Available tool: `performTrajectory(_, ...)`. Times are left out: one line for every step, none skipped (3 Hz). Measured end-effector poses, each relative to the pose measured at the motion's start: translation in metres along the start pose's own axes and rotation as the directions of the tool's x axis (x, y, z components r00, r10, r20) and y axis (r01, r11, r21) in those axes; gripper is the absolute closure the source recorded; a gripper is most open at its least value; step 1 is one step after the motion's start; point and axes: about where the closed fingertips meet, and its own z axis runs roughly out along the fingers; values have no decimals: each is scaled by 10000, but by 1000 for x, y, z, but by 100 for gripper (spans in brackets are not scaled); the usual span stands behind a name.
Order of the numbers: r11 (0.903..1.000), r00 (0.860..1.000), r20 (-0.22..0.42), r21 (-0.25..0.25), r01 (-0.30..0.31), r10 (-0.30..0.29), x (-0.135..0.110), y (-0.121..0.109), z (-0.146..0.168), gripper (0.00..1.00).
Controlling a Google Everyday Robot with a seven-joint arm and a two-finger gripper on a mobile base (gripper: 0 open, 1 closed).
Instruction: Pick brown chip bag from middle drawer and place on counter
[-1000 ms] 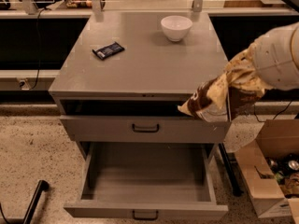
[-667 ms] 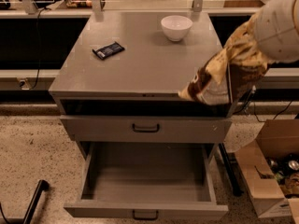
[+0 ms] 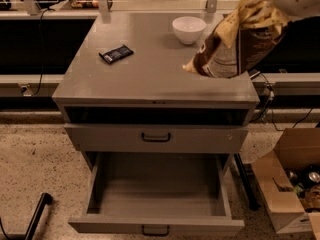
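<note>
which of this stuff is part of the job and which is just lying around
Job: brown chip bag, held above the counter by the gripper at top right; open middle drawer.
Lying about: white bowl, black wrapped bar, cardboard box on the floor.

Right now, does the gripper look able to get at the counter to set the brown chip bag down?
Probably yes. The gripper, top right, holds the brown chip bag over the right side of the counter. The surface beneath looks bare; the white bowl and black bar lie aside.
</note>
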Motion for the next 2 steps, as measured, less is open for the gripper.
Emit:
performTrajectory(9986, 9993, 329, 506, 154, -171, -7, -24, 16, 82)
performTrajectory(9919, 9967, 463, 1113, 608, -663, -18, -37, 49, 58)
